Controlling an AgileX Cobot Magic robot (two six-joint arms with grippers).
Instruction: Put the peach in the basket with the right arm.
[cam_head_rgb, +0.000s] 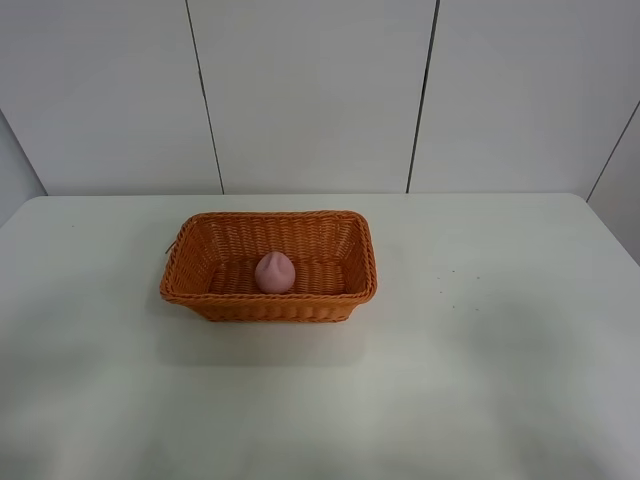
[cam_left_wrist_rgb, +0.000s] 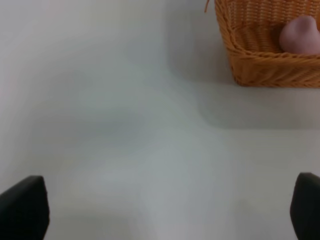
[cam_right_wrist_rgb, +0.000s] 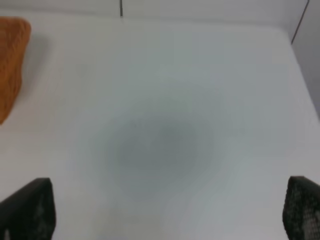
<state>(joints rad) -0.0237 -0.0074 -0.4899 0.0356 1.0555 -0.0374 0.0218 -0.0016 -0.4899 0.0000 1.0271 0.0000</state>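
Observation:
The pink peach (cam_head_rgb: 275, 272) lies inside the orange-brown wicker basket (cam_head_rgb: 199, 296), near its front wall at the middle of the white table. The left wrist view shows the basket (cam_left_wrist_rgb: 260, 70) with the peach (cam_left_wrist_rgb: 300, 36) in it, well away from my left gripper (cam_left_wrist_rgb: 165, 210). That gripper stands open with only bare table between its black fingertips (cam_left_wrist_rgb: 25, 207). My right gripper (cam_right_wrist_rgb: 167, 212) is open too and holds nothing; its fingertips (cam_right_wrist_rgb: 30, 210) frame bare table, and just one side of the basket (cam_right_wrist_rgb: 11, 65) shows. Neither arm appears in the exterior high view.
The white table (cam_head_rgb: 480, 330) reaches a pale panelled wall (cam_head_rgb: 320, 90) at the back. Its right edge (cam_head_rgb: 610, 230) runs diagonally at the far right. A round shadow (cam_right_wrist_rgb: 155, 150) lies on the table under the right gripper.

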